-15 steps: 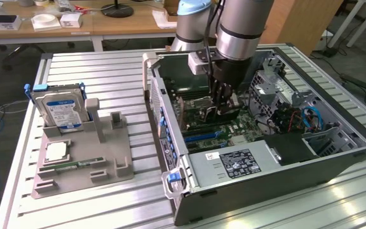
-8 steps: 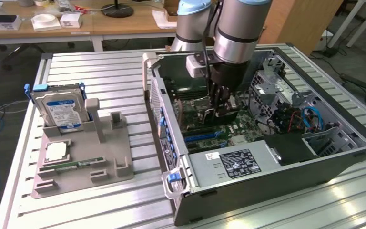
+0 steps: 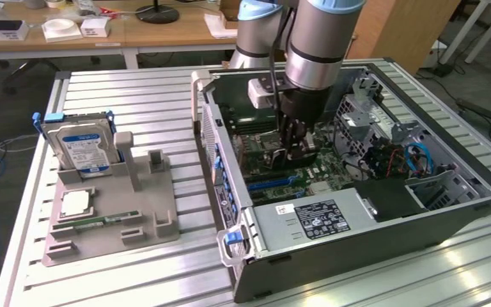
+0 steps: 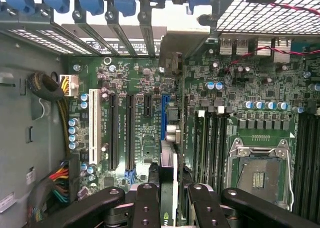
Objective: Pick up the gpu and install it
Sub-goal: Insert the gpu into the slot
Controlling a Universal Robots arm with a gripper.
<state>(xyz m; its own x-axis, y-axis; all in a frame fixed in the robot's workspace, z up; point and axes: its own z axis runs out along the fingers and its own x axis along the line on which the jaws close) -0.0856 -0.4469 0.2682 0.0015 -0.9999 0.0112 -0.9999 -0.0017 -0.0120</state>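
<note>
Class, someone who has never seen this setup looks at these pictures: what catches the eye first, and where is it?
First, the robot arm plunging into the open computer case, its gripper closed on the gpu held edge-on over the motherboard. Next, the silver hard drive standing upright in a grey holder on the exterior view's left.

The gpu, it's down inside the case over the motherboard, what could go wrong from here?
1. The gpu is held edge-on by the gripper above the blue slot; if it is slightly off line, the card edge could press on the board beside the slot.
2. The pale metal bracket stands close to the case's rear slot covers and might catch there.
3. The gripper sits deep in the open computer case, near the cables.
</note>
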